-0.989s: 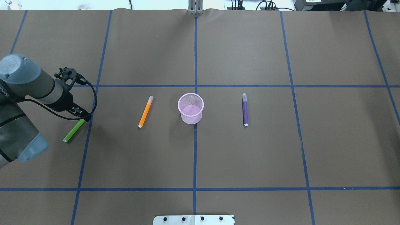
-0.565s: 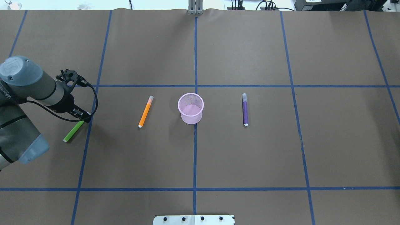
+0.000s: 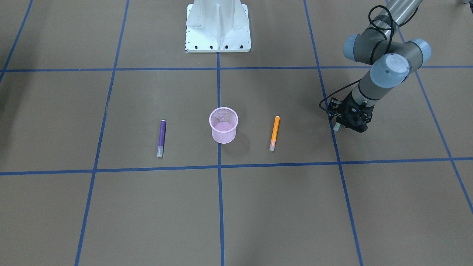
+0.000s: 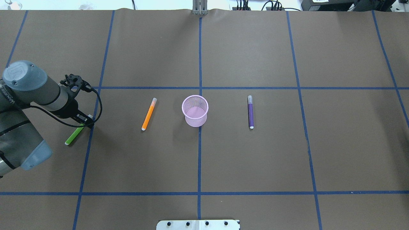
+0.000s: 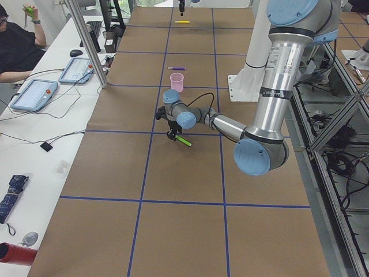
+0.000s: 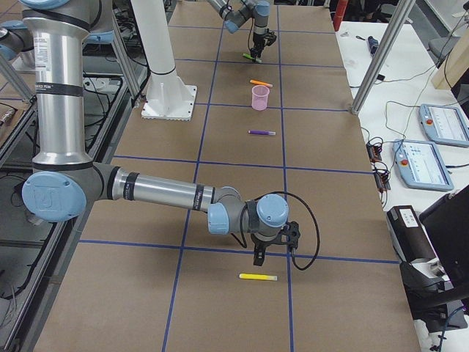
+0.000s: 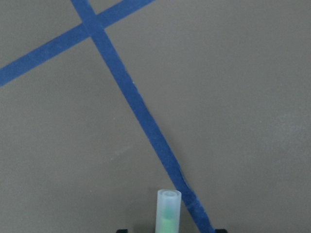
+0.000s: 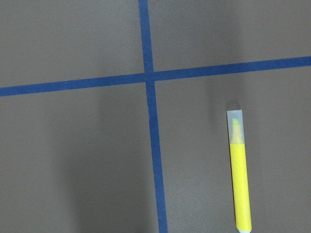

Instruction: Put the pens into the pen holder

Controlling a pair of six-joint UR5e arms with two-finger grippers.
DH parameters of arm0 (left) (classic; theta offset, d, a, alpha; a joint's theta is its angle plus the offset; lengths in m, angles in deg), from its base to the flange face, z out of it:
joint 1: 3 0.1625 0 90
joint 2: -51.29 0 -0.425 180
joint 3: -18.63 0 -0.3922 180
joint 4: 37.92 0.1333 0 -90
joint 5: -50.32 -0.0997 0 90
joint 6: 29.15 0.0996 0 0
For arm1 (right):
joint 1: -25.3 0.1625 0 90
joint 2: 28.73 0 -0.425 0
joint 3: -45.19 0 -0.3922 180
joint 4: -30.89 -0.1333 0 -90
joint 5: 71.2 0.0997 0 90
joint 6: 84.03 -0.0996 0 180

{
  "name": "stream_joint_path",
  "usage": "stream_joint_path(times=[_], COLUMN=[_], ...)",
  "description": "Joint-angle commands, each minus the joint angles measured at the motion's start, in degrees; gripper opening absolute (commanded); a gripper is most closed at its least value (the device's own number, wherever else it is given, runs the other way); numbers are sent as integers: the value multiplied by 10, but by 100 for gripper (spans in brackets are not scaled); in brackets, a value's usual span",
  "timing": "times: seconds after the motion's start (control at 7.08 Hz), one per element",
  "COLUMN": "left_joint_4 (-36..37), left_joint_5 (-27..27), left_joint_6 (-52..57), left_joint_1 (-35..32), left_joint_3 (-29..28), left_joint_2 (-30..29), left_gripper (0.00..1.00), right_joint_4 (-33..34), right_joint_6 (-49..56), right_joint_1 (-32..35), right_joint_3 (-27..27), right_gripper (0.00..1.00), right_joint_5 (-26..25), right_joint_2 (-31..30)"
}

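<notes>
The pink mesh pen holder (image 4: 195, 110) (image 3: 223, 125) stands upright at the table's middle. The orange pen (image 4: 149, 114) lies left of it and the purple pen (image 4: 250, 112) right of it. The green pen (image 4: 73, 136) lies at the far left. My left gripper (image 4: 83, 123) is low over its pale cap end (image 7: 168, 213), open, with a fingertip on each side and gaps between. The yellow pen (image 8: 240, 174) (image 6: 258, 277) lies apart, on the robot's right end of the table. My right gripper (image 6: 258, 260) hovers just beside it; it is open.
Blue tape lines (image 4: 199, 143) divide the brown table cover. The robot's white base plate (image 3: 218, 27) sits at the near edge. A metal post (image 4: 199, 11) stands at the far edge. Operators' tables with tablets (image 5: 34, 92) flank the far side.
My left gripper has come down and slightly nearer along the green pen, showing more of its cap end. The pens and the holder have not moved.
</notes>
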Motion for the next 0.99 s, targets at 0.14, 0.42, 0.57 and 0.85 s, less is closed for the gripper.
stream_joint_path(times=[0.14,0.42,0.57,0.85], left_joint_4=[0,0,0,0], left_joint_5=[0,0,0,0], left_joint_6=[0,0,0,0], left_joint_1=[0,0,0,6], left_joint_3=[0,-1,-1,-7], left_joint_2=[-1,-1,0,-1], left_gripper=[54,54,54,54], right_joint_4=[0,0,0,1], right_joint_6=[-1,-1,-1,-1], right_joint_1=[-1,-1,-1,-1], right_joint_3=[0,0,0,0], right_gripper=[100,100,100,100], right_joint_5=[2,2,2,2], right_joint_2=[0,0,0,0])
